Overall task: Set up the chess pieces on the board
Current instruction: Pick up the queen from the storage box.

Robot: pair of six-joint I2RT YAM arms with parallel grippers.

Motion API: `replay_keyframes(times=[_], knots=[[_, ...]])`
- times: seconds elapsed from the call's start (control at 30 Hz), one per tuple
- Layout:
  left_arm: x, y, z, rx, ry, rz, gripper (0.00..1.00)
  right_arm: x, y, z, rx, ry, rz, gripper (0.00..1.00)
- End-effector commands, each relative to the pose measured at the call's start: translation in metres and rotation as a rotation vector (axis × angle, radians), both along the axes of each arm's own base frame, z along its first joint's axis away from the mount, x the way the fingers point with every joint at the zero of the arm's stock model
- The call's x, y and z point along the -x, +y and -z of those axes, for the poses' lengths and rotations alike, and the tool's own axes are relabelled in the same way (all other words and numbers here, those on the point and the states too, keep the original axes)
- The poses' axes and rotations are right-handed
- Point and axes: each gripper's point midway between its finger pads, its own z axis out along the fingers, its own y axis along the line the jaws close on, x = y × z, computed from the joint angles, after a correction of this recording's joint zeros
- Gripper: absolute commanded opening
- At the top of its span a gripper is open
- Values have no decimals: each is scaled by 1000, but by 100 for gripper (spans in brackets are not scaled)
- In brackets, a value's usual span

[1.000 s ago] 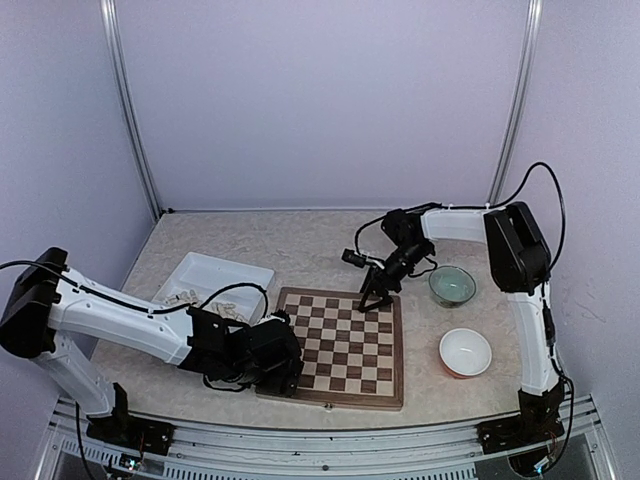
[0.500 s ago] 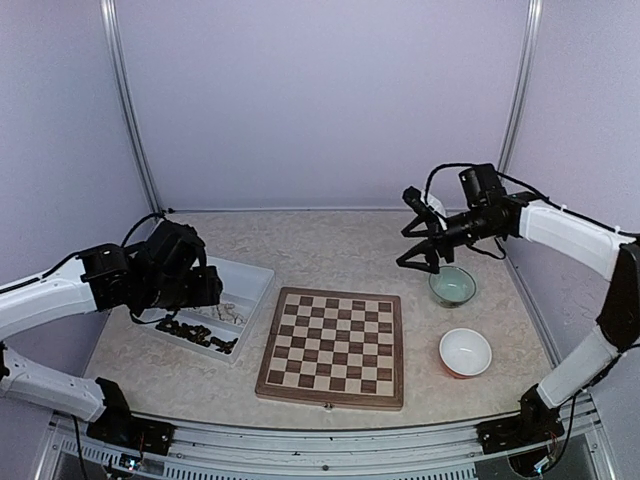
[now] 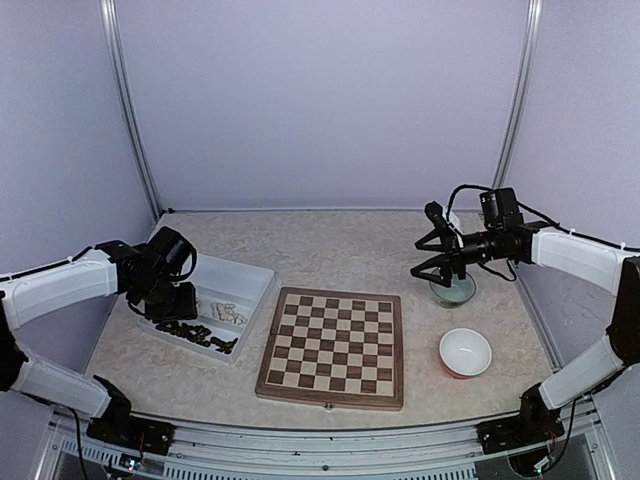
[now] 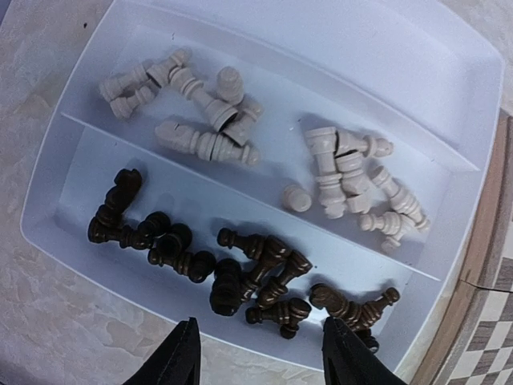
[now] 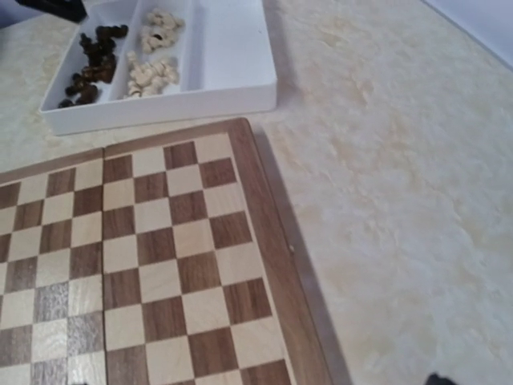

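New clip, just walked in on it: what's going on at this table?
Setup has not begun: the brown-and-cream checked wooden chessboard carries no pieces. The left gripper hangs open over the white plastic divided tray, just above the dark brown chessmen lying in one compartment; the pale cream chessmen lie in the next. The right gripper hovers open by the pale green bowl, off the board.

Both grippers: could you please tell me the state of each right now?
Left gripper: open, empty, above the dark chess pieces.
Right gripper: open, holding nothing.
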Motion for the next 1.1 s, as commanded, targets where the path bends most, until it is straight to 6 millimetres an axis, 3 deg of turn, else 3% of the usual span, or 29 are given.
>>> replay_keyframes(times=[0.0,0.53,0.8,0.93,1.0,1.07], knots=[[10,15,24,-36,100,-35,52,8,5,-7,-39,-27,-55,90],[-1,18,51,-9,154,-60,38,12,6,-4,-46,-19,-77,89],[-3,18,57,-22,167,-59,20,12,7,1,-44,-2,-82,89],[-3,22,44,-60,159,-70,12,11,7,2,-43,-1,-83,89],[-3,22,27,-101,143,-71,8,11,7,2,-42,1,-84,88],[-6,17,-3,-114,95,-73,6,11,7,3,-41,1,-84,88]])
